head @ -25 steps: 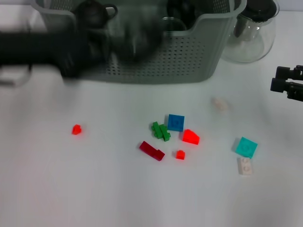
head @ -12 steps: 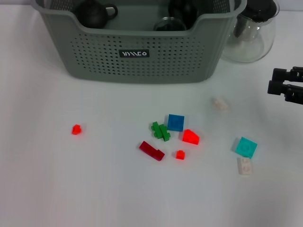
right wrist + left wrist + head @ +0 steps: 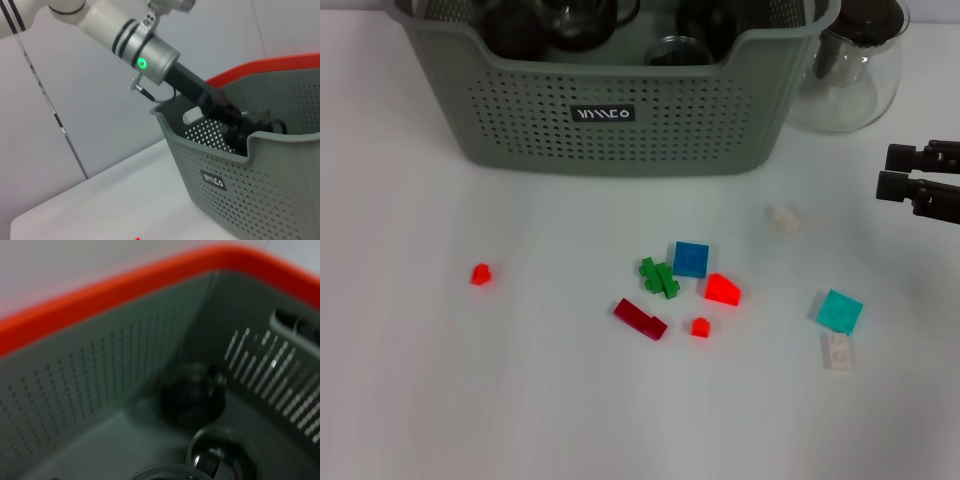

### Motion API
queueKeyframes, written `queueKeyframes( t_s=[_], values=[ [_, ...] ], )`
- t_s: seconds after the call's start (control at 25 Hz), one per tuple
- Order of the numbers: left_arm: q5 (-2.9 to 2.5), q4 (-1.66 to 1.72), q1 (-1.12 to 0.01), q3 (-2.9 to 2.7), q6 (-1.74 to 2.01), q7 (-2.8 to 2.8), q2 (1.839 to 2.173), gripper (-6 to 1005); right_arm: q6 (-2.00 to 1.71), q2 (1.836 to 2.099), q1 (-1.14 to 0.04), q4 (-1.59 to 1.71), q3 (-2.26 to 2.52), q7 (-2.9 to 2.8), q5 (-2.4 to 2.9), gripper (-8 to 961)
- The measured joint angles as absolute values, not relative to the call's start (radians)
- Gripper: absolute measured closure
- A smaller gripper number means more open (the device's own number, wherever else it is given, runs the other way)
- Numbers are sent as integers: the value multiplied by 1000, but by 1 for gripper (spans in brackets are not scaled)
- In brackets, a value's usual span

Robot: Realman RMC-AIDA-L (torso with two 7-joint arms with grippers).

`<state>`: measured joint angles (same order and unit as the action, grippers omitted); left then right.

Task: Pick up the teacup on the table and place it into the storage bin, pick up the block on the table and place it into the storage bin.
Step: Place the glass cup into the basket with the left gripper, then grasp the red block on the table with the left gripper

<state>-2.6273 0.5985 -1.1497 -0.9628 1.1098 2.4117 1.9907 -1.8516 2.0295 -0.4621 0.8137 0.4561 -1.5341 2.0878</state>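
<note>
The grey-green storage bin (image 3: 650, 140) stands at the back of the table. Inside it are dark teacups (image 3: 515, 30) and a glassy teacup (image 3: 578, 22) near the back left. In the right wrist view my left arm reaches over the rim, and the left gripper (image 3: 241, 127) is down inside the storage bin (image 3: 280, 190). The left wrist view looks into the storage bin (image 3: 100, 380) at a dark teacup (image 3: 192, 396). Loose blocks lie on the table: blue (image 3: 691, 259), green (image 3: 660, 277) and red (image 3: 723, 290). My right gripper (image 3: 895, 171) hovers open at the right edge.
A clear glass jug (image 3: 850, 60) stands right of the bin. More blocks lie about: dark red (image 3: 640, 319), small red (image 3: 700, 327), a lone red one (image 3: 481, 273), teal (image 3: 840, 311), white (image 3: 838, 351) and beige (image 3: 783, 219).
My left arm swept off the bin's front and out of the head view. A glassy teacup now shows inside the bin. The right gripper crept slightly left.
</note>
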Motion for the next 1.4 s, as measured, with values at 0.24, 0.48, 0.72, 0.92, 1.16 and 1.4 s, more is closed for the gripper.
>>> queueKeyframes(
  t_s=[0.24,0.48,0.72,0.92,1.16,1.4],
  values=[
    [-2693,603,-1152,-967,1086,2449,2033,804,-1852,2030,-460,810,456,-1534,2088,464],
    [-2662,696,-1117,-939,1136,2447,2050,780,-1851,2031,-458,810,456,-1534,2088,464],
    [-2278,1114,-897,-786,1389,2352,2078,530,-1851,2031,-461,810,455,-1534,2086,463],
    [-1807,1164,-696,-691,1646,2141,2019,532,-1851,2031,-470,810,455,-1534,2086,463],
    [-1731,1065,-452,-658,1816,1703,2010,535,-1851,2031,-471,810,456,-1536,2085,463],
    [-1803,803,-316,-661,1794,1239,2024,537,-1843,2032,-482,808,456,-1541,2085,463]
  ],
)
